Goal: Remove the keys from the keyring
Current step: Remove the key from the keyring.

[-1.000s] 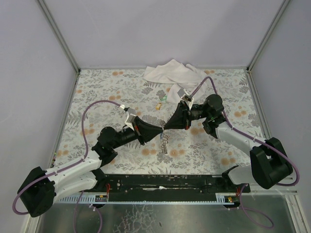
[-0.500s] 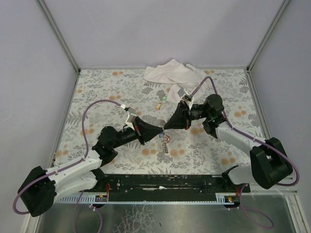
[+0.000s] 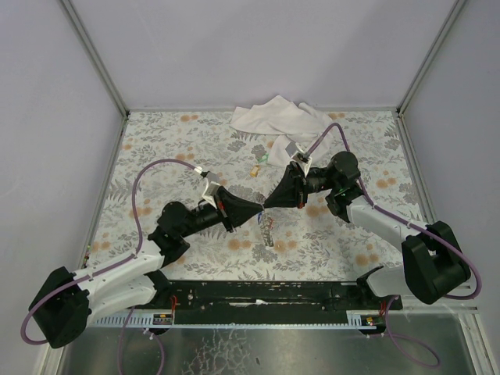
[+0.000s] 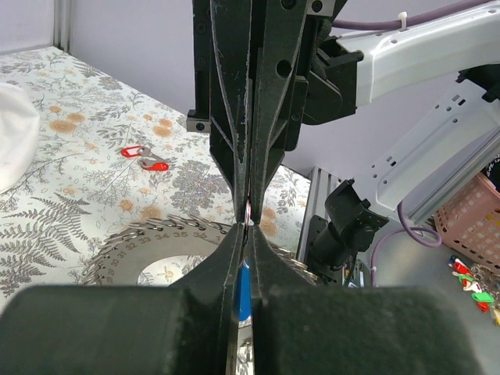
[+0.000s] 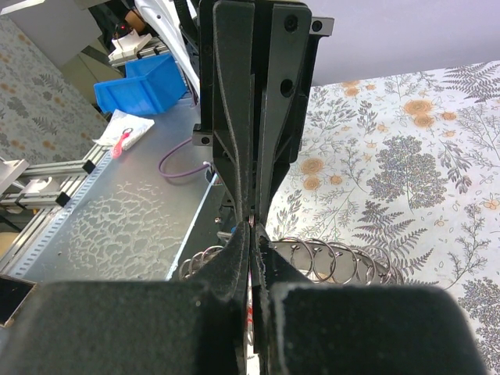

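1. Top view: left gripper (image 3: 259,214) and right gripper (image 3: 268,205) meet tip to tip at frame centre, both sets of jaws closed. The keyring (image 3: 268,230) sits just below the tips; can't tell which gripper has it. Loose keys (image 3: 258,166) lie on the surface (image 3: 156,148) above centre, near the white cloth (image 3: 273,117).
2. Left wrist: own jaws pinched tight at centre. Red key (image 4: 144,155) on surface, left of centre. Keyring coils lower left.
3. Right wrist: own jaws pinched tight. Keyring coils right of centre, low.

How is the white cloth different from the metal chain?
The cloth is white and broad; the chain is silvery and thin. The cloth lies crumpled at the far edge of the table, untouched; the chain is mid-table, pinched by the shut jaws of the left gripper and the right gripper. Both are over the same table.
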`<act>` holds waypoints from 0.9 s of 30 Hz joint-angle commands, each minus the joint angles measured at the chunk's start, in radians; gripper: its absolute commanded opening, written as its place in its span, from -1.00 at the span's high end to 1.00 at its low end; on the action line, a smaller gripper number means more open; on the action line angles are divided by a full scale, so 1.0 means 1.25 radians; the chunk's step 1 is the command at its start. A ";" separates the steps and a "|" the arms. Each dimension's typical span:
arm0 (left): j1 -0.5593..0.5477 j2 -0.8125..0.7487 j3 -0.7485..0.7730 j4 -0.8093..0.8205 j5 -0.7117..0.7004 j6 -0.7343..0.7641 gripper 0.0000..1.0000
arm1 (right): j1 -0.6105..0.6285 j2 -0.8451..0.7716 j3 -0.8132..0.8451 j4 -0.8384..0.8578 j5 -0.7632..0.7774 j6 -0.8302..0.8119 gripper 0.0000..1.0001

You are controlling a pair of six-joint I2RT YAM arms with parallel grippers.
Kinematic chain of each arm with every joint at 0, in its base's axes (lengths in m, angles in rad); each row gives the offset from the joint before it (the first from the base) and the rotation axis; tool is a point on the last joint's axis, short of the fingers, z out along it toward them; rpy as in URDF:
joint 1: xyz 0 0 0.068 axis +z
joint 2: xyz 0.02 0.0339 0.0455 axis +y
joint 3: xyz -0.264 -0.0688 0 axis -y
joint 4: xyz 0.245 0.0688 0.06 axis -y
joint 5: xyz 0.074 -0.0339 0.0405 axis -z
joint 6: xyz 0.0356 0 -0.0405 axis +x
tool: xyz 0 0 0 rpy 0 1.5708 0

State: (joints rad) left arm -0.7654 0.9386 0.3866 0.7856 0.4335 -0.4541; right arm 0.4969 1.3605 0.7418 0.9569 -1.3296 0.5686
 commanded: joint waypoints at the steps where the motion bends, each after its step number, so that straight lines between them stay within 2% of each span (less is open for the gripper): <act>1: 0.001 -0.005 0.034 0.012 0.015 0.019 1.00 | 0.000 -0.006 0.020 0.051 0.000 -0.003 1.00; 5: 0.001 -0.035 0.076 -0.146 -0.021 0.072 1.00 | -0.001 -0.016 0.034 -0.049 -0.004 -0.098 0.68; 13: 0.002 -0.056 0.225 -0.553 -0.057 0.219 1.00 | -0.008 -0.031 0.198 -0.676 0.010 -0.571 0.25; 16: 0.002 -0.036 0.290 -0.692 -0.057 0.266 1.00 | -0.018 -0.033 0.241 -0.822 0.018 -0.694 0.07; 21: 0.002 0.005 0.390 -0.865 -0.037 0.330 1.00 | -0.020 -0.033 0.269 -0.954 0.040 -0.832 -0.10; 25: 0.002 0.059 0.489 -0.980 -0.023 0.379 1.00 | -0.021 -0.023 0.258 -0.932 0.004 -0.817 -0.12; 27: 0.002 0.090 0.536 -1.029 -0.016 0.405 1.00 | -0.017 -0.027 0.237 -0.862 -0.015 -0.765 -0.11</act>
State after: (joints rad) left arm -0.7650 1.0050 0.9333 -0.3382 0.3824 -0.0486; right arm 0.4759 1.3437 1.0348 -0.1650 -1.2991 -0.3870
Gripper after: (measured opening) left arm 0.007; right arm 0.557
